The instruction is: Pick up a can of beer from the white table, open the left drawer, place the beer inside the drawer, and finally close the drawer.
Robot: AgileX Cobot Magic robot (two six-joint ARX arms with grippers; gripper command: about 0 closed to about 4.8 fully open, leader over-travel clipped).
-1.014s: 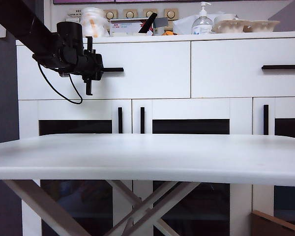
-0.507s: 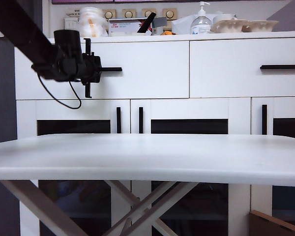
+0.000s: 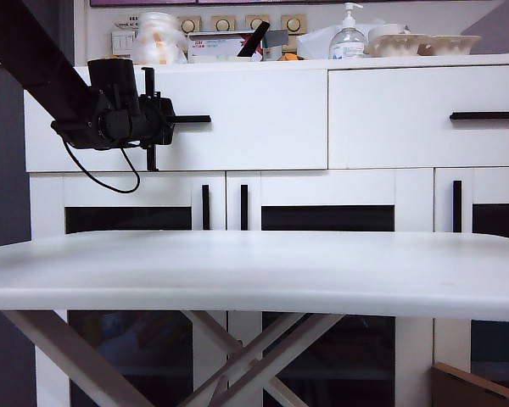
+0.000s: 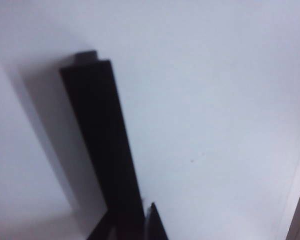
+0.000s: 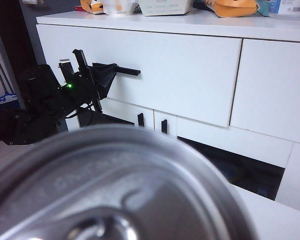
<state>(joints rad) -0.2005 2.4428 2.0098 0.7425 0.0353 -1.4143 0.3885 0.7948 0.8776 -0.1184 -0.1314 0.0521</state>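
The can of beer (image 5: 115, 185) shows only its silver top, filling the near part of the right wrist view. It hangs right under that camera, and my right gripper's fingers are hidden behind it. The can is absent from the exterior view. My left gripper (image 3: 171, 119) reaches level to the left drawer (image 3: 263, 127) and is shut on its black bar handle (image 3: 193, 119). Up close, the handle (image 4: 97, 135) runs down between the dark fingertips (image 4: 155, 225). The right wrist view shows this left gripper (image 5: 102, 75) on the handle (image 5: 126, 71). The drawer front sits flush, closed. The white table (image 3: 254, 271) spreads bare in front.
The neighbouring right drawer (image 3: 407, 127) has its own handle (image 3: 488, 115). Dark-glass doors (image 3: 327, 219) with vertical handles sit below. A pump bottle (image 3: 349, 38), boxes and bowls crowd the cabinet top. A brown box (image 3: 475, 386) stands on the floor at the lower right.
The left arm's wrist has tipped up, so the gripper now lies level at the handle. Its grip stays put and the drawer front has not moved.
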